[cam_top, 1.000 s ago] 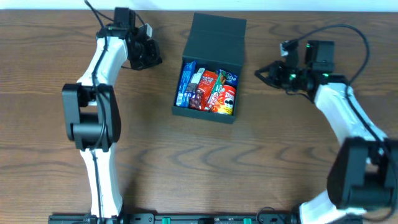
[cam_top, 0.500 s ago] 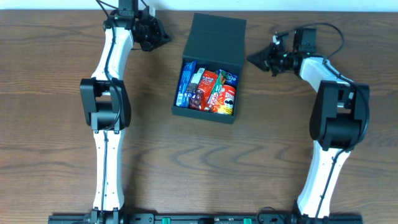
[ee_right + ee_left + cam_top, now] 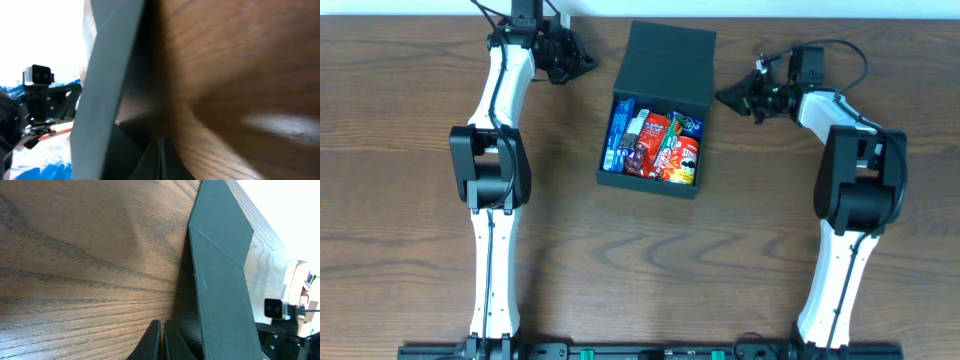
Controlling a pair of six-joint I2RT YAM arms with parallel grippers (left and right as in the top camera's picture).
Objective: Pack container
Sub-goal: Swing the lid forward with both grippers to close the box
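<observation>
The container (image 3: pixel 660 62) is a dark teal-black square box at the table's back middle, its flap lid laid open behind it. Several colourful snack packets (image 3: pixel 655 142) fill its tray. My left gripper (image 3: pixel 588 62) is shut and empty, just left of the lid; the lid's edge (image 3: pixel 220 275) shows close on its right in the left wrist view, past the fingertips (image 3: pixel 162 340). My right gripper (image 3: pixel 722 97) is shut and empty, just right of the box. In the right wrist view the box wall (image 3: pixel 107 85) stands left of the fingertips (image 3: pixel 161 157).
The wooden table (image 3: pixel 640 260) runs to a white back edge just behind the lid. Both arms stretch up the table's sides, their bases at the front edge. The left arm shows beyond the box in the right wrist view (image 3: pixel 42 100).
Both arms swung up to the back of the table, towards the box's lid, between one second and half a second ago. Since then they have barely moved.
</observation>
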